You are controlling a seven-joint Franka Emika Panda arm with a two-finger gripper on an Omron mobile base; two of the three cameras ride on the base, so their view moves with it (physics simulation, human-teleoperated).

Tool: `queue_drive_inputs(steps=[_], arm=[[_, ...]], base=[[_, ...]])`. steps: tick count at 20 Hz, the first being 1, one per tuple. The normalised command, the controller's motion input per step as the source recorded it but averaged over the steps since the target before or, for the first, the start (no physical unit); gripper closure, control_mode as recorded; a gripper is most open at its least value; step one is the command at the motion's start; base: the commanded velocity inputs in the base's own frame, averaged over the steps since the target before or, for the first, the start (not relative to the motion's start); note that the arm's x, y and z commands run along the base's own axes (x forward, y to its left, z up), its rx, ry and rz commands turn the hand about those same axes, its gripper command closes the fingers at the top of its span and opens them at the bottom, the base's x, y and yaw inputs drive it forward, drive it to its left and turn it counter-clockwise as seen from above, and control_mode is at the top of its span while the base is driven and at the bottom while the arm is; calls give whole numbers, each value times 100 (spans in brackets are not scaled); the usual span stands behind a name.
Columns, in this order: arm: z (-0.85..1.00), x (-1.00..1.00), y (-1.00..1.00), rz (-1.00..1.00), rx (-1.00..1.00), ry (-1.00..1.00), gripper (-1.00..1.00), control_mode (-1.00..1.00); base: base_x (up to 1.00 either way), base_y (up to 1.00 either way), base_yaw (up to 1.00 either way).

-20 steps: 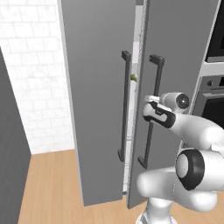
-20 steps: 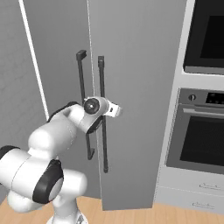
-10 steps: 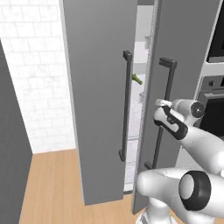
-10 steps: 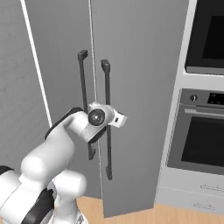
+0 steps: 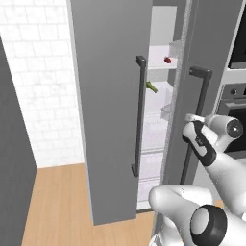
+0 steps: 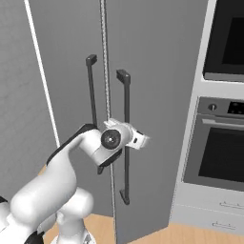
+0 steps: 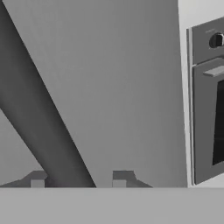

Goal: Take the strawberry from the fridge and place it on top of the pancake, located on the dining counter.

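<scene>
White brick wall and wood floor frame the left base view, where the fridge [image 5: 115,105] door has swung wider than a second ago, baring white shelves, the strawberry [image 5: 167,59] on an upper one and a green vegetable [image 5: 151,87] below. From the right base view, the claw [image 6: 125,143] sits at the door's handle [image 6: 126,133]. Hand view: its fingertips [image 7: 37,178] straddle that dark bar. With the gap growing, reaching in should soon be possible.

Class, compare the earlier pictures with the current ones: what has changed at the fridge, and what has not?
The fridge's right door has swung further open, pulled by the gripper astride its handle. The strawberry is now visible on a shelf. The left door has stayed shut.
</scene>
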Motion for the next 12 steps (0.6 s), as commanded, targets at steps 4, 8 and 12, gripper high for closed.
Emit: queue_drive_inputs(steps=[4, 8, 12], arm=[[0, -47, -100, -6, 0, 0, 100, -100], [0, -45, -100, -7, 0, 1, 100, -100], [0, -36, -100, -12, 0, 4, 100, -100]], base=[[0, 0, 0], [0, 0, 0], [0, 0, 0]])
